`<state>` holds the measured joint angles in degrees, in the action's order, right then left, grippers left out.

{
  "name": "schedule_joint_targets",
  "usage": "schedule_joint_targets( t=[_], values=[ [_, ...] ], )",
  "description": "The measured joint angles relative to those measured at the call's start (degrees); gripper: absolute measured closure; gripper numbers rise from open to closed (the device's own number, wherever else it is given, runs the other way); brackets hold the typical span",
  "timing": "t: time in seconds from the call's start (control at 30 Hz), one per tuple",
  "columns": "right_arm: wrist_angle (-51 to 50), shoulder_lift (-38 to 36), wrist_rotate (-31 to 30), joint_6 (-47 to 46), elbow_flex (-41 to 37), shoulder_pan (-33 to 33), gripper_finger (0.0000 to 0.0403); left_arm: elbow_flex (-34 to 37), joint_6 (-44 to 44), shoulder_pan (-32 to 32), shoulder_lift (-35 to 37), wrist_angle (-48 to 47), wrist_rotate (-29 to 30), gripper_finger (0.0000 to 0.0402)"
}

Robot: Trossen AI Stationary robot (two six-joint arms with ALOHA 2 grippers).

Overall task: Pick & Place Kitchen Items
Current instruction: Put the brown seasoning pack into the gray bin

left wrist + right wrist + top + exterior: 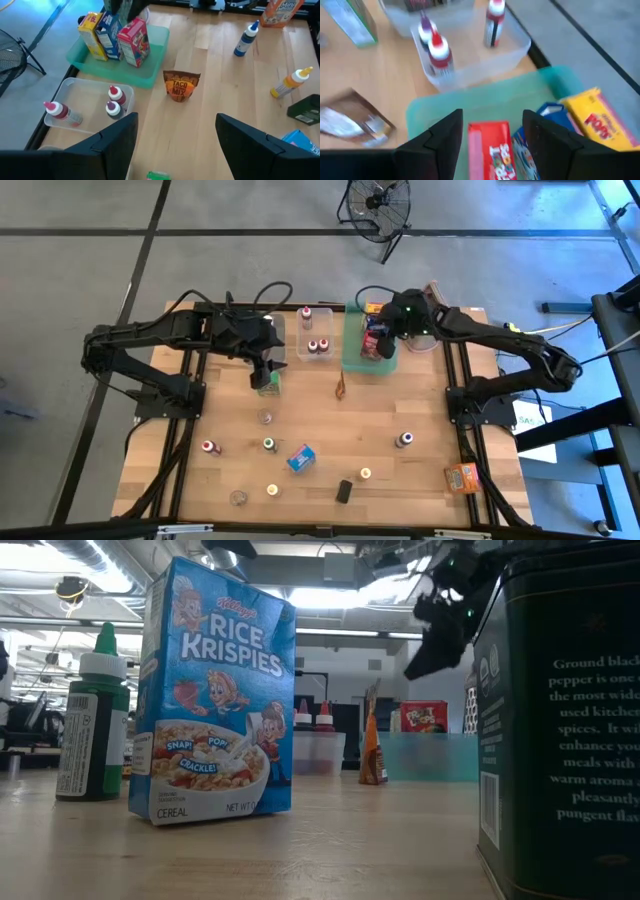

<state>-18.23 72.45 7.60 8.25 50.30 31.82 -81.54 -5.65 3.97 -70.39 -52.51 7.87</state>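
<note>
From above, my right pincer [380, 340] hangs over the green tray [352, 358] at the table's far edge, where small food boxes [374, 326] stand upright together; that looks like the sorting spot for boxes, just as the clear bin [317, 357] beside it keeps the red-capped bottles [317, 346]. My left pincer [266, 372] hovers near the table's far left part, high above a green thing I cannot name. Most items are not yet sorted: a blue cereal box [301, 457], a dark tin [343, 491] and several tiny bottles lie well apart on the near half, and an orange box [461, 476] sits close to the near right corner, the riskiest edge. The middle of the table gives both arms open room.

At table height, the cereal box [213, 695] stands upright beside a green-capped bottle [92, 720], with the tin [565, 720] close on the right; one of my arms hangs dark above the far tray.

Past my left fingers [111, 145], which stand wide apart and hold nothing, I see the tray [150, 75] with a yellow, a blue and a red box [134, 42] side by side, the bin's bottles near it, and a taco mix pouch [180, 87] standing free on bare wood.

Past my right fingers [445, 142], parted with a red box [492, 150] between them, I cannot tell whether I am touching it or have let go. The box sits inside the tray, blue and yellow boxes [592, 120] just beside it, so there is little room sideways; straight up looks like the clear way out.
</note>
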Motion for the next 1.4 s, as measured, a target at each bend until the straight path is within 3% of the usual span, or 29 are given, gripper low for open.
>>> schedule_joint_targets(
  t=[0.2, 0.47, 0.7, 0.87, 1.23, 1.4],
  values=[
    [-2.93, -4.29, 1.32, -6.23, 4.13, -3.06, 0.0194, 0.00, -0.09, 0.00, 0.00, -0.71, -0.01, 0.0139],
    [-4.99, -9.62, 9.92, -14.97, 11.14, -8.56, 0.0194, 0.00, -1.80, 0.00, 0.00, -5.01, 0.01, 0.0139],
    [-6.10, -12.92, 21.44, -22.00, 14.79, -12.95, 0.0194, 0.00, -4.82, 0.00, 0.00, -5.21, 0.14, 0.0139],
    [-7.54, -13.69, 24.84, -24.14, 14.98, -16.49, 0.0194, 0.03, -7.88, -0.13, 0.00, -5.16, -0.35, 0.0139],
    [-17.22, -13.40, 24.90, -25.97, 14.96, -27.70, 0.0194, 0.39, -9.25, -0.11, 0.02, -4.70, -5.81, 0.0139],
    [-19.33, -13.11, 13.73, -27.79, 14.93, -33.88, 0.0194, 0.39, -9.66, -0.11, 0.02, -4.28, -6.50, 0.0139]
  ],
)
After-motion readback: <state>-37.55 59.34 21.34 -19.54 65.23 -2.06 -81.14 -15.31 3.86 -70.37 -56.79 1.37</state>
